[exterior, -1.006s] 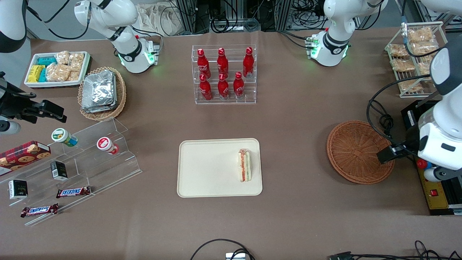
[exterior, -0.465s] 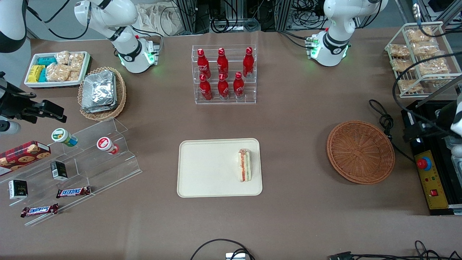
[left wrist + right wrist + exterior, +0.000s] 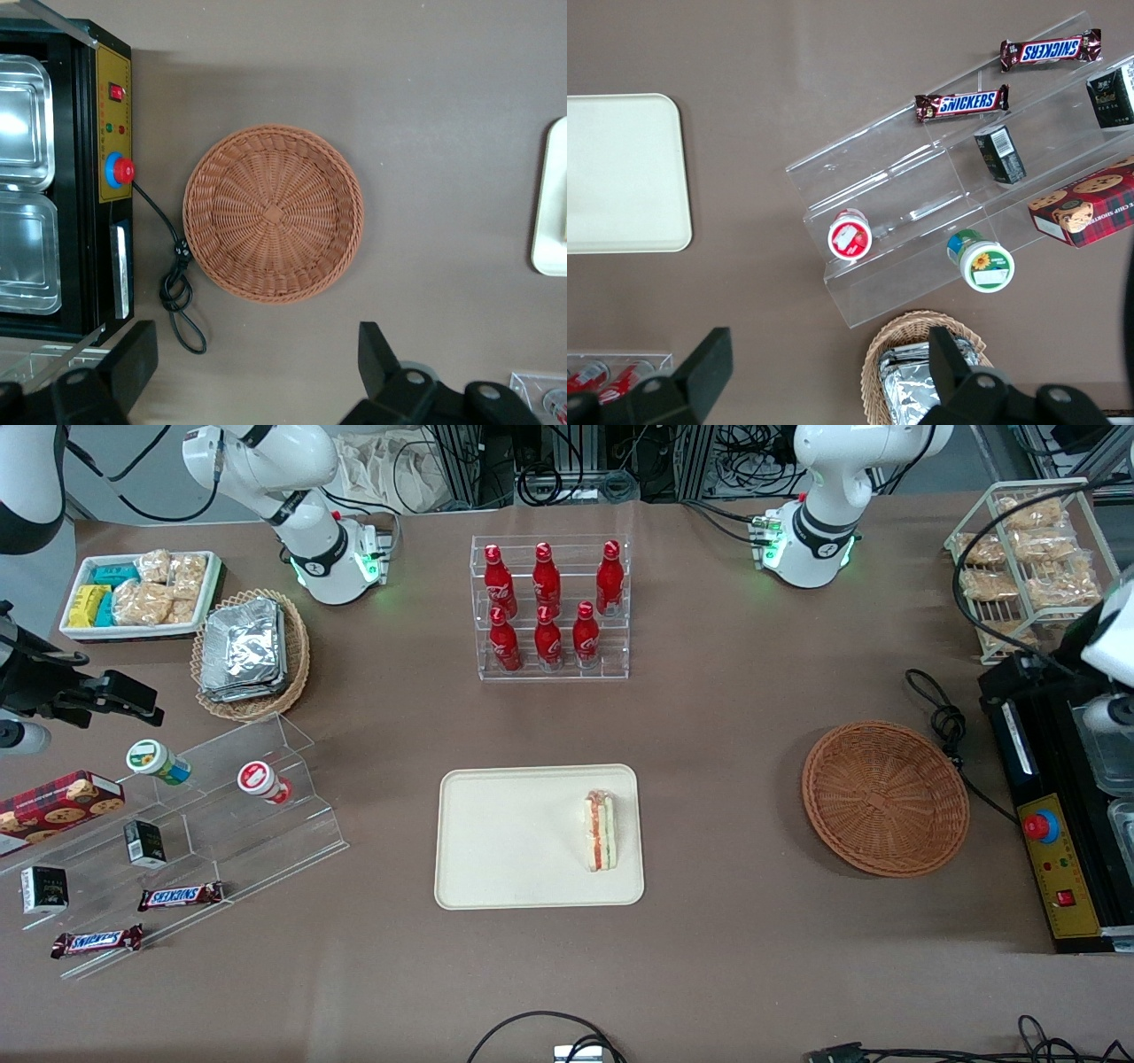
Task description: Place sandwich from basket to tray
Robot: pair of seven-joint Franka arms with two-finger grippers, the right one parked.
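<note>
Sandwich [image 3: 601,831] lies on the tray [image 3: 496,841]; the gripper [image 3: 257,367], fingers apart, hovers above the basket [image 3: 273,212].

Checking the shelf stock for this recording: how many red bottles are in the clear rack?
6. Three on the upper step, three on the lower, nearer the camera. None seem hidden. The claw hangs open above the emptied basket.

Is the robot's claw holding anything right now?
No. The gripper is open and empty, high above the empty basket. The sandwich lies on the tray.
</note>
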